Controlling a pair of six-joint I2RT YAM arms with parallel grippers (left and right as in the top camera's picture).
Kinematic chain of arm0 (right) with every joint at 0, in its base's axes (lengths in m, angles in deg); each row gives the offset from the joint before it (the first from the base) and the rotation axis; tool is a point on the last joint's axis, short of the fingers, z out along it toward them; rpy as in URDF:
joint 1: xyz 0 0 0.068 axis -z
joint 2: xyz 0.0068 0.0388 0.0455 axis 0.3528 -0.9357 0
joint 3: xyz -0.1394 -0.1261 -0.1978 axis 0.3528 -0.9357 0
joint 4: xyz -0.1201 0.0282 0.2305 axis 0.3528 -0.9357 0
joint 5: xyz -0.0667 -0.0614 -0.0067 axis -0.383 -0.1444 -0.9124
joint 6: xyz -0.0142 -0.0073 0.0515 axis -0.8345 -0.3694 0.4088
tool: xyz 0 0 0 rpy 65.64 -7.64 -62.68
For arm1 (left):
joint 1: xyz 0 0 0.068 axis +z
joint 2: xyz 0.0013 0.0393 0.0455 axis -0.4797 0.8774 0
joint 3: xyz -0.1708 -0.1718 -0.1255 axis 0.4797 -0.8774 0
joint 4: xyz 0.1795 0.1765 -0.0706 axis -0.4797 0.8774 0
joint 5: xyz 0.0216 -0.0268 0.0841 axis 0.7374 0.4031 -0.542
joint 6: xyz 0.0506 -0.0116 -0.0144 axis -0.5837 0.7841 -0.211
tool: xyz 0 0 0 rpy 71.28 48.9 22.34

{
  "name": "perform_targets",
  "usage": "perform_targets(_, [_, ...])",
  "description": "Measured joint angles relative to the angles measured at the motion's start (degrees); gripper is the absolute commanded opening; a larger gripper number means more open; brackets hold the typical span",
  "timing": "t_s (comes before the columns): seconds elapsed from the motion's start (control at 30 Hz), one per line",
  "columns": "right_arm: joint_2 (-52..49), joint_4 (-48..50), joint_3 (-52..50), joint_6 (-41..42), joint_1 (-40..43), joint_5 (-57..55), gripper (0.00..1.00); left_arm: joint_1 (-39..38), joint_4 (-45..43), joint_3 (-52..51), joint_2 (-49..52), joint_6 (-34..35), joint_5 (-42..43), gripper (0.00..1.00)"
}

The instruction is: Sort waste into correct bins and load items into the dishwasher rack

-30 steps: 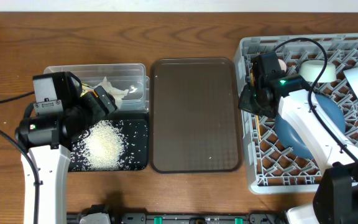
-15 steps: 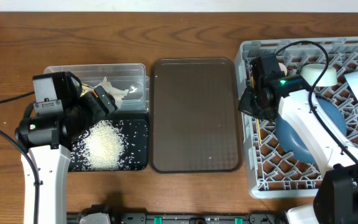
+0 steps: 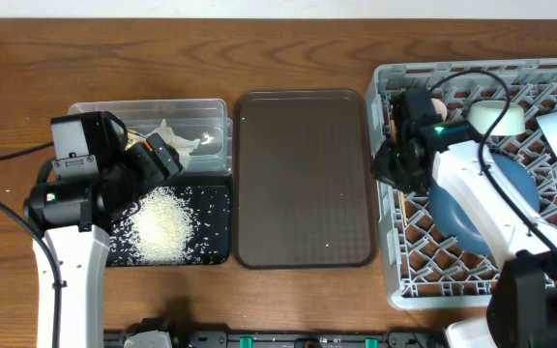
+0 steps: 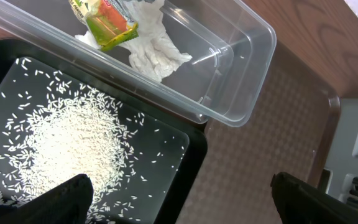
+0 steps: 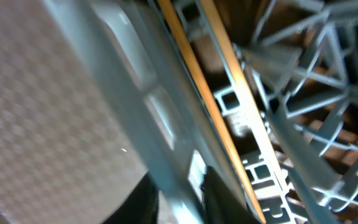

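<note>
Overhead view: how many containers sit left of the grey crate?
3: a clear tub at back left, a black tray in front of it, a brown tray between them and the crate. None looks hidden.

So we're seeing a glossy see-through plastic tub [image 4: 241, 56] ahead of the left gripper [image 4: 191, 208], with soft crumpled paper tissue [image 4: 157, 53] and a shiny wrapper [image 4: 107, 22] inside. Under that gripper the black tray [image 4: 191, 155] looks smooth, the rice [image 4: 73, 149] matt. By the right gripper [image 5: 182, 199]: smooth wooden chopsticks [image 5: 191, 62], dull grey plastic rack [image 5: 104, 93].
</note>
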Motion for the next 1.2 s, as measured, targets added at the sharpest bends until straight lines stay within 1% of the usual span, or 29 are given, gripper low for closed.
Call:
perform_targets(0.07, [-1.0,-0.2,-1.0,-0.4,0.0,0.7,0.35,0.0,0.0,0.0,0.0,0.0,0.0,0.95])
perform_targets(0.2, [-2.1,-1.1,-0.8,-2.8,0.9,1.8,0.38,0.0,0.0,0.0,0.0,0.0,0.0,0.95])
perform_targets(0.33, [-2.2,-5.1,3.8,-5.4,2.3,2.8,0.42,0.0,0.0,0.0,0.0,0.0,0.0,0.95])
perform_targets(0.37, [-2.2,-5.9,5.5,-6.0,2.7,2.9,0.57,0.0,0.0,0.0,0.0,0.0,0.0,0.95])
perform_targets(0.4, [-2.2,-6.8,8.0,-6.8,3.1,2.9,0.76,0.0,0.0,0.0,0.0,0.0,0.0,0.95])
perform_targets(0.43, [-2.2,-7.9,9.9,-7.8,3.4,2.8,0.90,0.0,0.0,0.0,0.0,0.0,0.0,0.95])
perform_targets(0.47, [-2.2,-9.3,12.5,-9.2,3.7,2.9,0.99,0.0,0.0,0.0,0.0,0.0,0.0,0.95])
perform_targets(0.53, [-2.2,-11.4,16.2,-12.1,3.9,2.8,0.99,0.0,0.0,0.0,0.0,0.0,0.0,0.95])
perform_targets(0.67, [-2.2,-12.8,20.2,-15.9,3.9,2.9,0.99,0.0,0.0,0.0,0.0,0.0,0.0,0.95])
perform_targets(0.93, [-2.2,-13.1,20.5,-18.3,3.9,2.9,0.99,0.0,0.0,0.0,0.0,0.0,0.0,0.94])
perform_targets(1.2, [-2.2,-13.2,20.5,-18.5,3.9,2.9,0.99,0.0,0.0,0.0,0.0,0.0,0.0,0.95])
